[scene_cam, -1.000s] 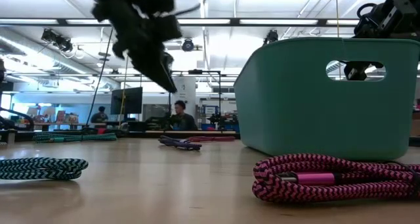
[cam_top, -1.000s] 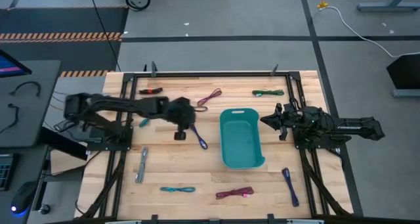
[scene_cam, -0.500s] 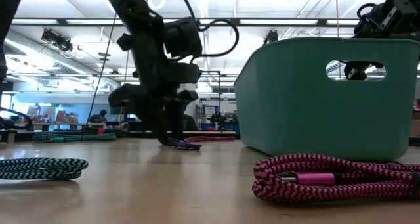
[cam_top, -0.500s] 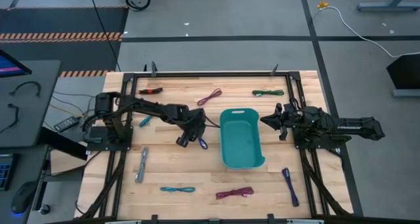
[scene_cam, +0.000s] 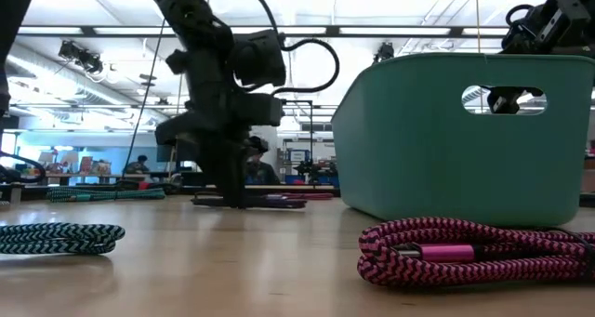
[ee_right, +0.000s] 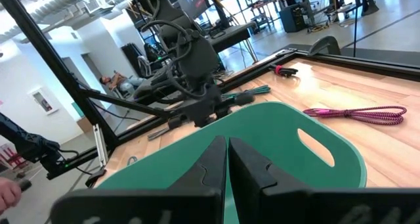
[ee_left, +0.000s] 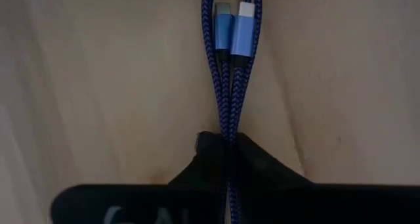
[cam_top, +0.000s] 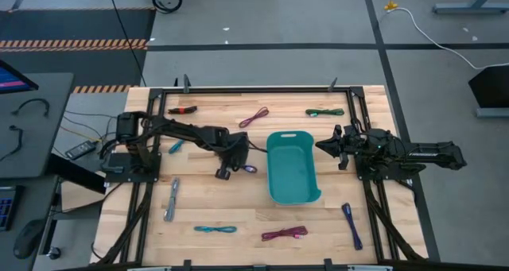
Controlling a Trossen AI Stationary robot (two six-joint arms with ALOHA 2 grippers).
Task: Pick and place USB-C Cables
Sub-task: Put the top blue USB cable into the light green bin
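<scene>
The wooden worktop [cam_top: 238, 199] carries a teal bin [cam_top: 291, 166] near its middle, with short cable bundles scattered around it. The left gripper [cam_top: 232, 166] is down at the worktop just left of the bin, its fingers [ee_left: 216, 159] pinched tight on the blue cable [ee_left: 230, 86], which runs straight out from them and lies flat on the wood with its two plugs side by side. The right gripper [cam_top: 328, 146] hangs beside the bin's right rim, its fingers pressed together on nothing. Other bundles lie apart: a magenta cable [cam_top: 284, 234] and a teal cable [cam_top: 215, 229] at the front, a grey cable [cam_top: 172, 199] to the left, a green cable [cam_top: 324, 111] at the back.
</scene>
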